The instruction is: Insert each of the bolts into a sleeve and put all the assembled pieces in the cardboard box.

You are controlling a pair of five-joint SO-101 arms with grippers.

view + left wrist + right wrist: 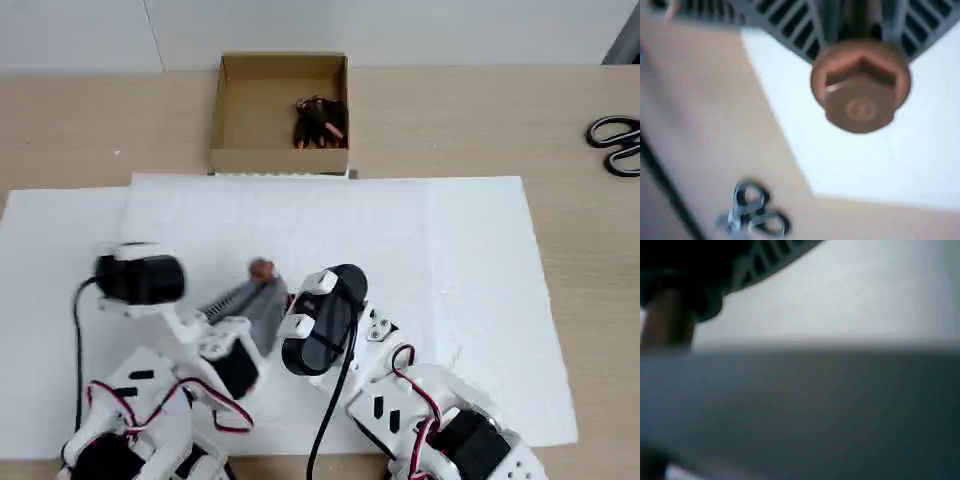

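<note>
The left gripper's (pixel 258 285) fingers (pixel 790 22) are clamped on a copper-coloured bolt (pixel 262 268) over the white sheet (pixel 450 250), just beside the right gripper (pixel 318 318). The left wrist view shows the bolt's hexagonal flanged head. From above, assembled pieces (pixel 320 122) lie in the cardboard box (pixel 228 110). I cannot tell whether the right gripper is closed.

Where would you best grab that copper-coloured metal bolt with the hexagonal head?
On the shank just behind the head, pinched from both sides, as the left gripper holds the copper-coloured hexagonal-headed bolt: the wide flange likely stops it slipping through.
</note>
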